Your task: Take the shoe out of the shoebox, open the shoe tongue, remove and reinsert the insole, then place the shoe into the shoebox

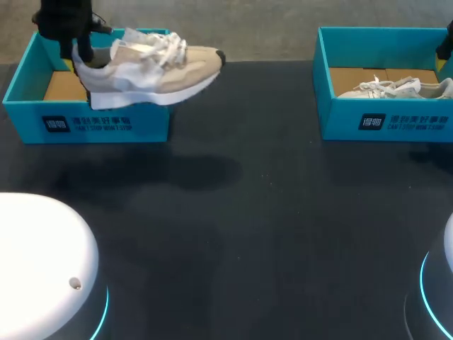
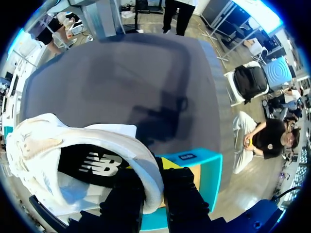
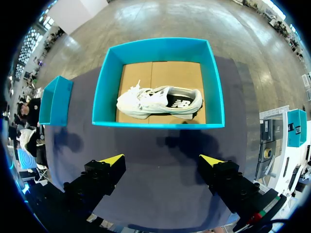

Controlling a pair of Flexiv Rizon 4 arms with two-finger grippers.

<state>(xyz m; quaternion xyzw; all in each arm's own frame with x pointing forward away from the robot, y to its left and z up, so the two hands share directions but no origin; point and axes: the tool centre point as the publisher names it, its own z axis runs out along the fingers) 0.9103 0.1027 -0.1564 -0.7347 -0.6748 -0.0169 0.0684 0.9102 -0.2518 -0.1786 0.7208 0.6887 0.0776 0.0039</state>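
A beige and white shoe [image 1: 152, 67] hangs in the air over the left teal shoebox [image 1: 85, 120], toe pointing right and past the box's right wall. My left gripper [image 1: 79, 53] is shut on its heel. In the left wrist view the black fingers [image 2: 180, 194] pinch the white heel collar of the shoe [image 2: 73, 145], with the box [image 2: 209, 170] below. My right gripper [image 3: 161, 160] stands open above the dark table, short of the right shoebox [image 3: 158, 119]. A second white shoe [image 3: 158, 102] sits upright in that box.
The right shoebox [image 1: 386, 120] with its white shoe [image 1: 396, 87] stands at the back right of the black table [image 1: 248, 212]. White robot bases sit at the front left [image 1: 35, 262] and front right [image 1: 442, 283] corners.
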